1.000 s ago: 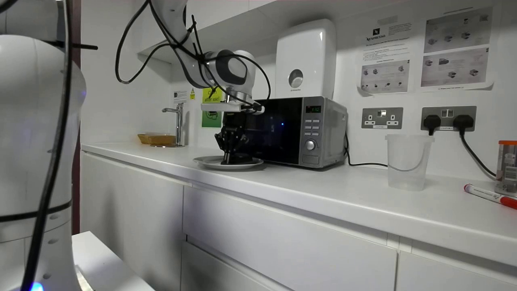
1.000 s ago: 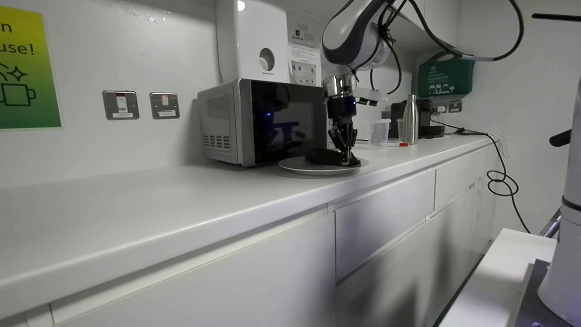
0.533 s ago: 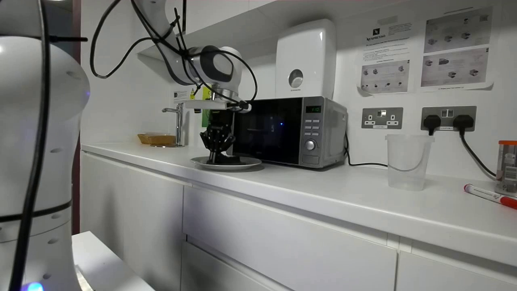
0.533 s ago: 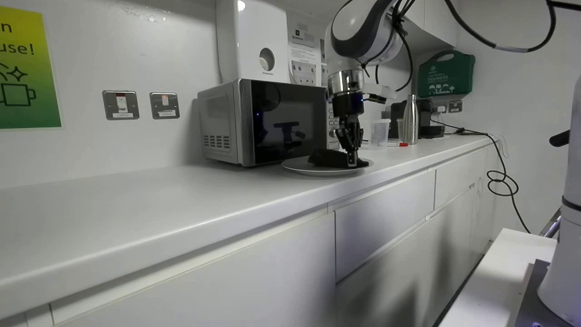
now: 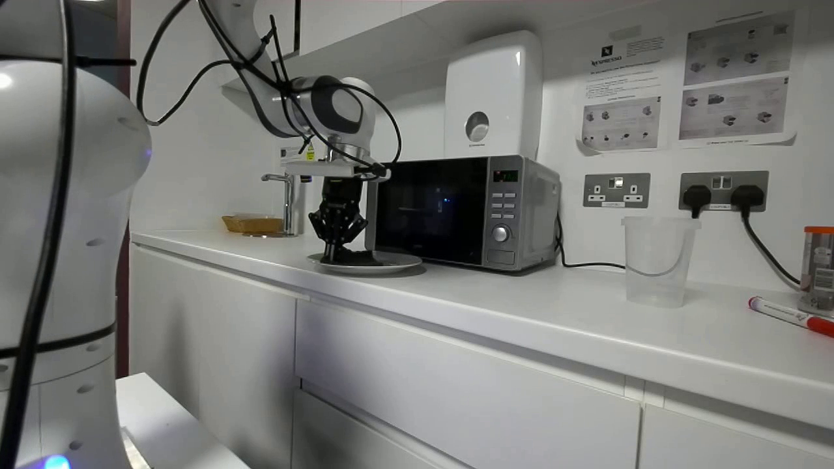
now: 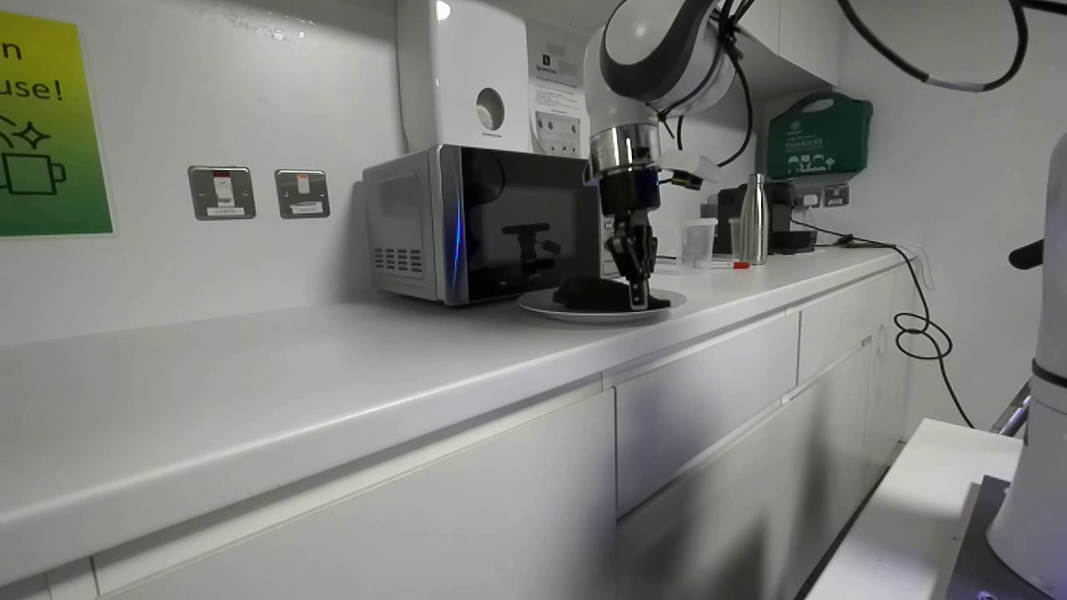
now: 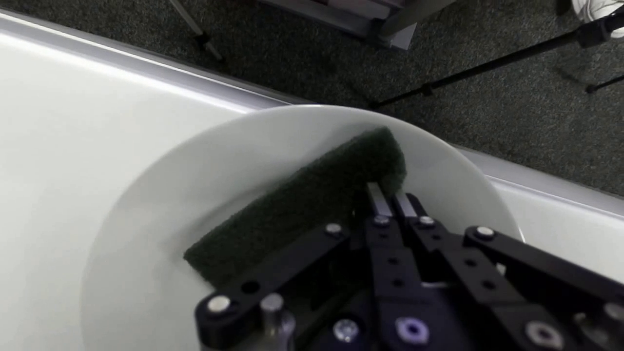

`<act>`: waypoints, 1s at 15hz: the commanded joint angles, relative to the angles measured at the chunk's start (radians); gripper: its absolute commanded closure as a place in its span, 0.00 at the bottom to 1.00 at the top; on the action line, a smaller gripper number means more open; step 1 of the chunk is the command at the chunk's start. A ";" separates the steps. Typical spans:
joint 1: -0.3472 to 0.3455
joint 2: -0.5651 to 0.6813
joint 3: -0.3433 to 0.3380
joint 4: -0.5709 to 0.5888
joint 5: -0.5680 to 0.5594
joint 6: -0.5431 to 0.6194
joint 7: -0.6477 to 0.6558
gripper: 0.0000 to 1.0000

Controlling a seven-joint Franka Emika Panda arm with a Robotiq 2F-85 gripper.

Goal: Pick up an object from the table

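A rough, fuzzy pad (image 7: 297,209), oblong and so deep a green that it nearly passes for black, lies slantwise on a round, shallow plate (image 7: 204,170) with a pale, smooth finish. The plate rests near the front edge of a long white countertop (image 5: 554,296), satin-smooth and softly rounded along its lip.

From above, a white robot arm (image 5: 332,107) with glossy, curved shells and looping black cables (image 5: 290,85) reaches down, its black, many-linked gripper (image 7: 389,194) upright over the plate. In the wrist view its slim, metal-faced fingers (image 7: 380,201) are drawn nearly together, clenched on the pad's edge close to one end.

Just beside the plate sits a boxy microwave (image 5: 433,215), silver-grey, with a mirror-dark glass door; above it is a white dispenser (image 5: 492,85) with rounded corners and a small oval window. Farther along stand a cloudy, see-through plastic tub (image 5: 658,267) that narrows toward its base, a slender red-and-white marker (image 5: 785,313) lying flat, and, in an exterior view, a shiny metal bottle (image 6: 754,221). Toward the opposite end are a chrome tap (image 5: 288,202) and a tan basket (image 5: 257,225). Past the counter's edge, the wrist view shows dark, speckled carpet (image 7: 312,68).
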 commanded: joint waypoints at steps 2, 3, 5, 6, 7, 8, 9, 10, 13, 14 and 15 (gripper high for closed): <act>0.018 0.051 0.013 0.052 0.026 -0.020 -0.018 0.99; 0.021 0.059 0.016 0.062 0.027 -0.022 -0.018 0.99; 0.028 0.085 0.025 0.087 0.027 -0.023 -0.015 0.99; 0.029 0.100 0.029 0.098 0.024 -0.022 -0.012 0.99; 0.028 0.112 0.034 0.110 0.022 -0.023 -0.011 0.99; 0.026 0.127 0.038 0.123 0.016 -0.021 -0.008 0.99; 0.023 0.140 0.041 0.134 0.012 -0.019 -0.007 0.99; 0.020 0.153 0.042 0.146 0.007 -0.016 -0.004 0.99; 0.009 0.187 0.038 0.181 -0.008 -0.013 0.003 0.99; 0.006 0.195 0.037 0.192 -0.012 -0.013 0.006 0.99; 0.002 0.203 0.034 0.200 -0.016 -0.012 0.007 0.99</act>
